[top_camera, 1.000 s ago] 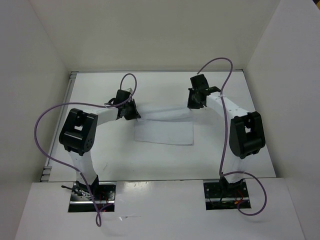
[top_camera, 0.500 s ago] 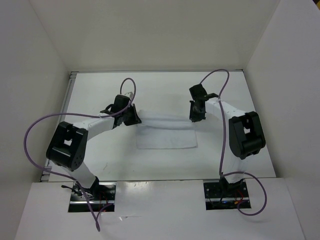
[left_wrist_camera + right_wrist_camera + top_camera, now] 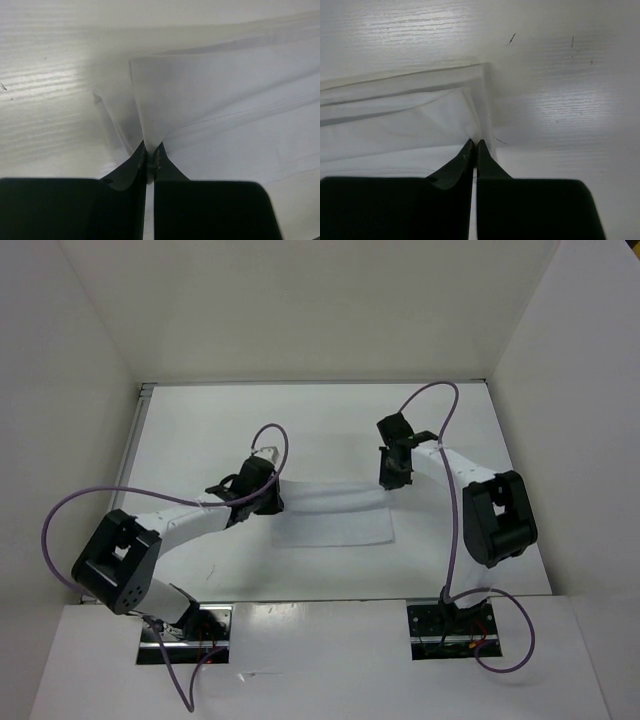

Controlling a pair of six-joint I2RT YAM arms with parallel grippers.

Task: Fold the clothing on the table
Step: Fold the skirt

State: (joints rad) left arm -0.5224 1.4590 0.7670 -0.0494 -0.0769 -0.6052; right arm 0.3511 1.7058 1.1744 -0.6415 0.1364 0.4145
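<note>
The white clothing (image 3: 335, 515) lies mid-table, its far edge lifted into a fold between the two arms. My left gripper (image 3: 268, 502) is shut on the clothing's left corner, and in the left wrist view the fabric (image 3: 210, 100) rises in a pinched peak out of that gripper (image 3: 150, 150). My right gripper (image 3: 390, 478) is shut on the clothing's right corner. Seen from the right wrist, folded layers of cloth (image 3: 410, 125) spread left from the closed tips of this gripper (image 3: 475, 145), over the white table (image 3: 560, 75).
White upright walls (image 3: 70, 360) enclose the table (image 3: 200, 430) at left, back and right. Purple cables (image 3: 70, 510) loop from both arms. The arm bases (image 3: 185, 625) sit at the near edge.
Both grippers have carried the clothing's far edge toward the near side. The left arm has risen a little and swung near; the folded cloth now reaches further toward me.
</note>
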